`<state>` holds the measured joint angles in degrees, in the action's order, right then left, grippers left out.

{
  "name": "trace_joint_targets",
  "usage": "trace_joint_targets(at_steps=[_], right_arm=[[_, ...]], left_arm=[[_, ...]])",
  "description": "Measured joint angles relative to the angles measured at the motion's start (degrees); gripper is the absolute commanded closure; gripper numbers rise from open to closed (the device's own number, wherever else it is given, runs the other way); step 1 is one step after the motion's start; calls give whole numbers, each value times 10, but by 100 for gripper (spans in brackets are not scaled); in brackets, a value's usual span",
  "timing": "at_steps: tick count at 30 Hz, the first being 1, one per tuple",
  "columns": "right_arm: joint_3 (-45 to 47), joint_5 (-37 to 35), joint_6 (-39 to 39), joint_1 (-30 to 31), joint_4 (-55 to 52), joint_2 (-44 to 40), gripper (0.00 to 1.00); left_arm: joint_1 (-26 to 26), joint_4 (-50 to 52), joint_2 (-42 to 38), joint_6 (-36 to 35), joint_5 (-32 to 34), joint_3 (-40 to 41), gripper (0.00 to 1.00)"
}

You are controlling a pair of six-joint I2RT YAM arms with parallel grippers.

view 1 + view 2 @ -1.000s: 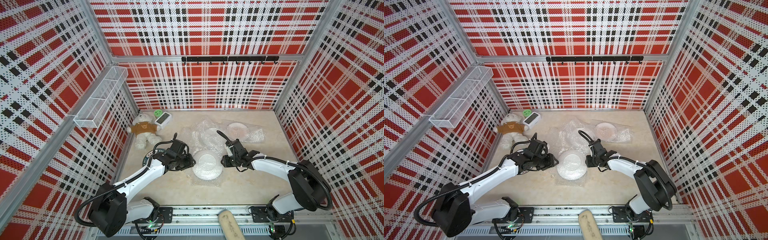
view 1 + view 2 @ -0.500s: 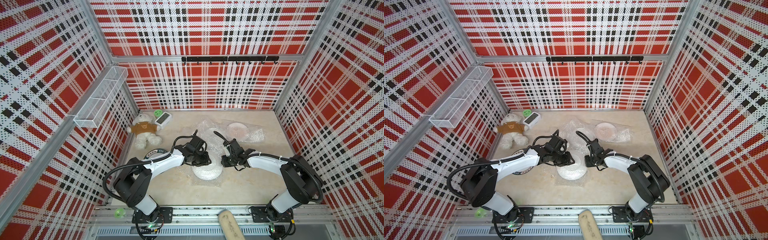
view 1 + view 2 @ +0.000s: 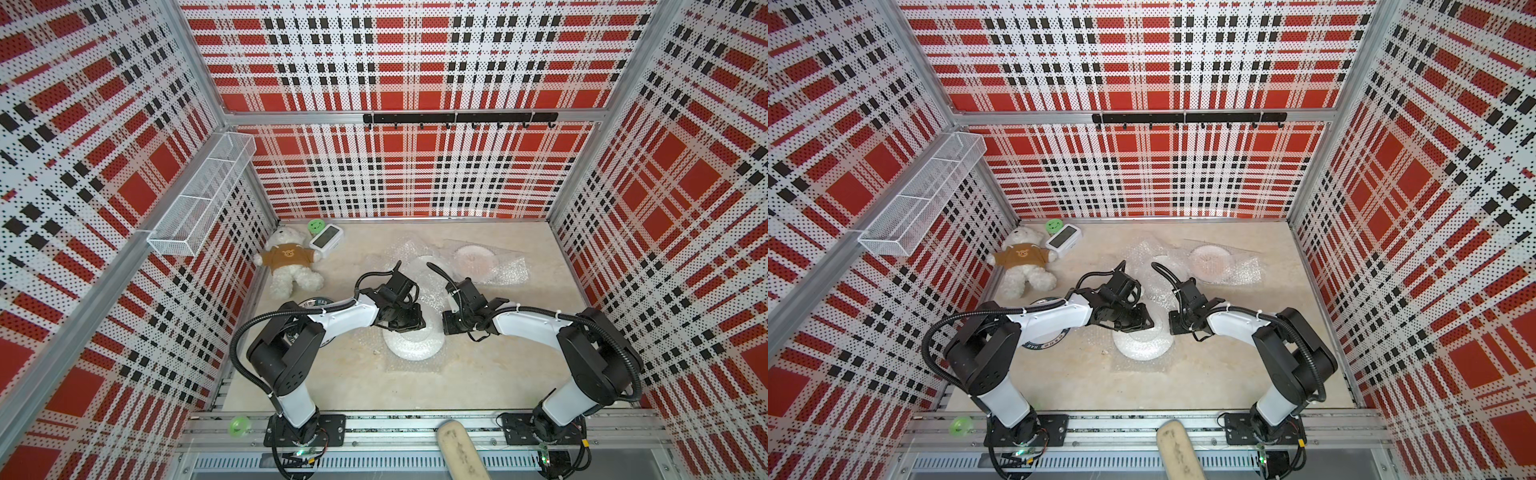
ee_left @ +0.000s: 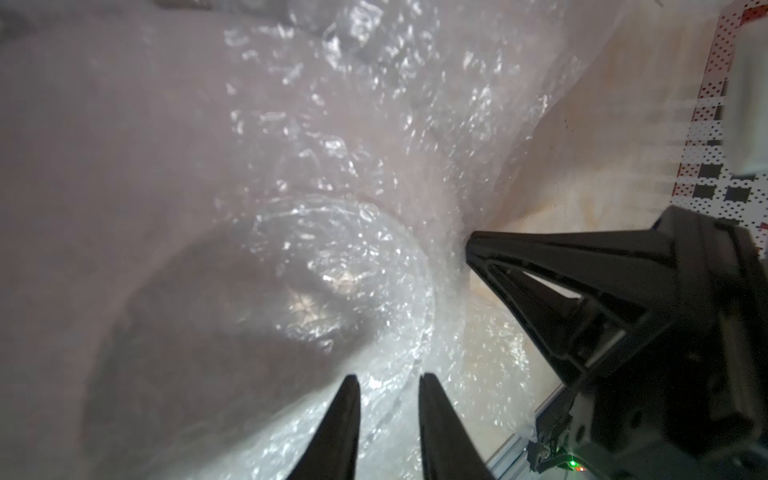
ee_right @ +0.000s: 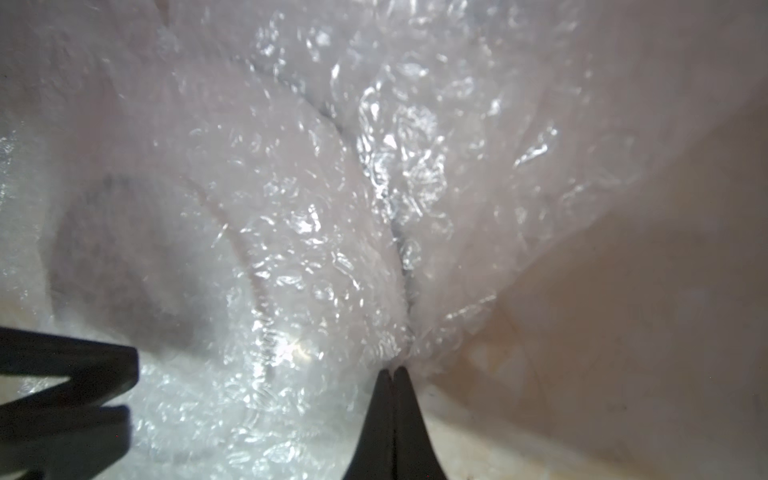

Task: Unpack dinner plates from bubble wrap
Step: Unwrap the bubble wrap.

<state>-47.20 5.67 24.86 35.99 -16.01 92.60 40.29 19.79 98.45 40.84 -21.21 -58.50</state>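
Only packing w/ contents here is the bubble wrap (image 3: 409, 368). One sheet fully swaddles the near plate (image 3: 411, 349), white, centre-front of the table (image 3: 332, 382). The wrap lies spread flat under & around it.

The R gripper (image 5: 392, 372) is clenched tight on a pinch of that wrap at the plate's far-right edge, and the film puckers up into its tips. The L gripper (image 4: 389, 380) is over the plate's middle, jaws narrowly apart w/ the wrap showing in the gap. Can't tell if they actually clamp it. In both top views the 2 grippers face each other over the plate.

The far plate (image 3: 473, 262), pinkish-marked, lies back-right inside a 2nd sheet (image 3: 505, 272), well apart from both grippers. Some crumpled wrap (image 3: 392, 259) is heaped btwn the two plates; can't tell what's in it.

The lettered plate (image 3: 1050, 341), dark rim band, sits bare on the table under the L arm, mostly hidden.

A wire basket (image 3: 199, 203), 3 compartments, hangs on the left wall. A teddy bear (image 3: 289, 266) & a white digital clock (image 3: 326, 241) are in the back-left corner.
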Motion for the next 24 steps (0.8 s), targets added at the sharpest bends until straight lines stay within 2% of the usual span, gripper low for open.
trace_joint_targets(at_steps=[18, 19, 20, 24], right_arm=[[8, -9, 0, -1, -14, -39, 100], [8, -9, 0, -1, -15, -39, 97], [8, -8, 0, -1, -16, -39, 88], [8, 5, -3, -1, -25, -39, 76]], left_arm=[[-14, -19, 10, -19, 2, 17, 73], [-14, -20, 10, -19, 2, 17, 73], [-15, -21, 10, -19, 1, 18, 73], [-16, -22, 10, -19, 0, 18, 73]])
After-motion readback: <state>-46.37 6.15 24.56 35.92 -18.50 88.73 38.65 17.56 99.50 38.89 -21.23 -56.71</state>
